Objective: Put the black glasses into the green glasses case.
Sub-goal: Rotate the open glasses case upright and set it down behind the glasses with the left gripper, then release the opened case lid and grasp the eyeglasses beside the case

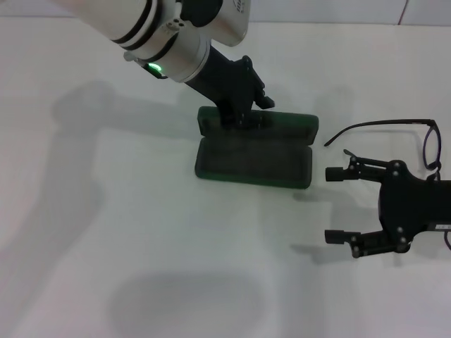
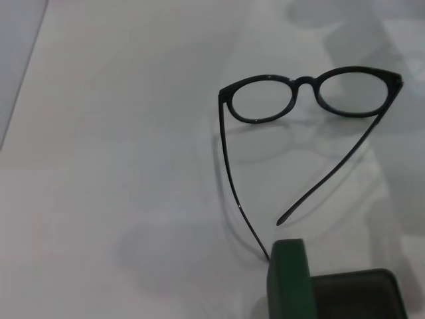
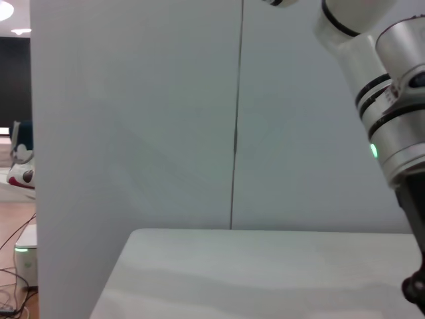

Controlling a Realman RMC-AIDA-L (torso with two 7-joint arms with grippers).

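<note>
The green glasses case (image 1: pixel 254 160) lies open at the middle of the table, lid hinged back on its far side. My left gripper (image 1: pixel 244 118) is down at the lid's far edge, touching or just above it. The black glasses (image 1: pixel 387 122) lie unfolded on the table to the right of the case, partly hidden by my right arm. My right gripper (image 1: pixel 337 204) is open and empty, just right of the case and nearer than the glasses. The left wrist view shows the glasses (image 2: pixel 305 82) whole, with a corner of the case (image 2: pixel 290 279) in front of them.
The white table (image 1: pixel 106 211) carries nothing else in view. A pale wall stands beyond its far edge (image 3: pixel 232 133). The left arm's silver link (image 3: pixel 392 126) shows in the right wrist view.
</note>
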